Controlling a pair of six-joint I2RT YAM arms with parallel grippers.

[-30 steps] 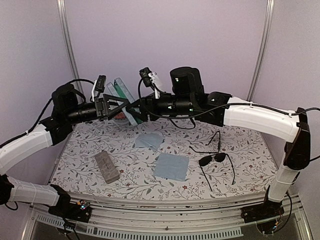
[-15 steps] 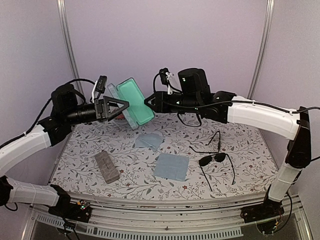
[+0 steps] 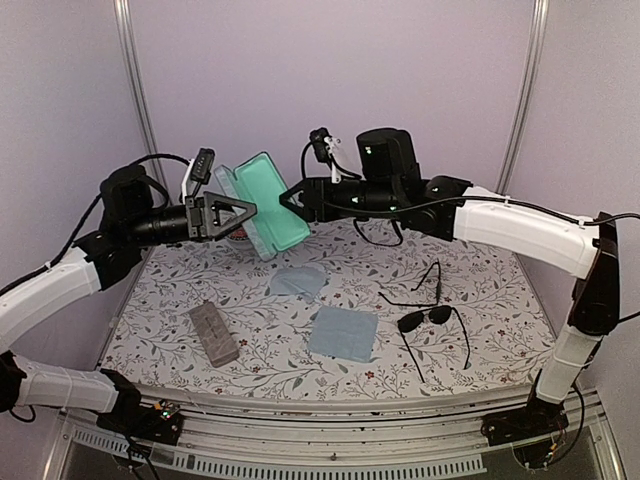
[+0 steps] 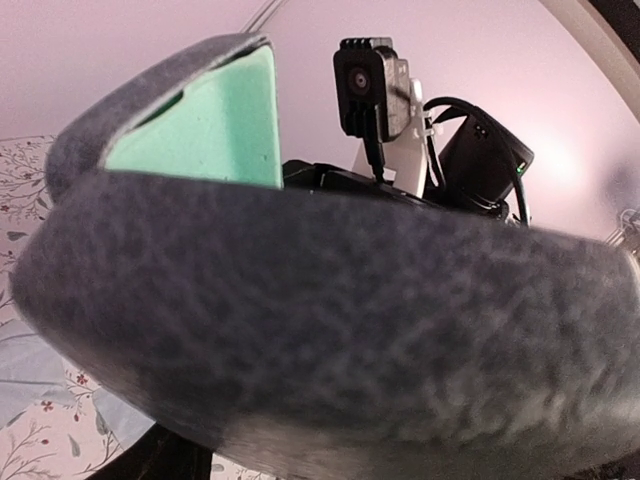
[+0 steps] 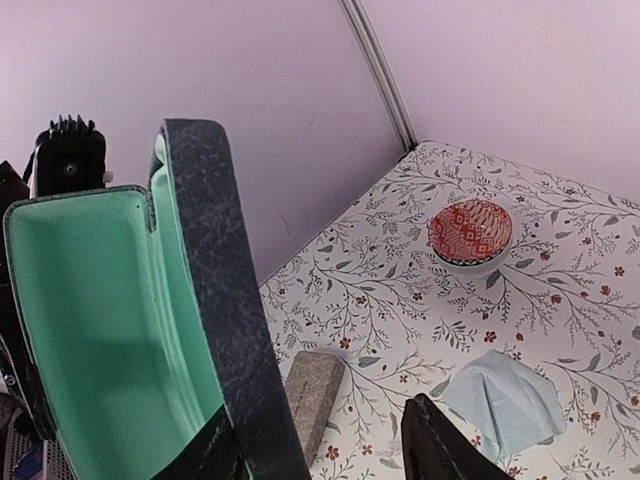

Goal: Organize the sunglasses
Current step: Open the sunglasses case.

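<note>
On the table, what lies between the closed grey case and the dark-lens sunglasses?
A light blue cloth lies flat between the grey case and the dark-lens sunglasses; the top view shows it.

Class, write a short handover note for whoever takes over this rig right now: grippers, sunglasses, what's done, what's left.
Left gripper: shut on the open case, held above the table.
Right gripper: jaws apart at the case's lid rim, gripping nothing.
Sunglasses: aviator pair and thin wire pair lie on the table's right side, uncased.
Done: one case open.
Left: put both pairs into cases; the closed case lies front left.
</note>
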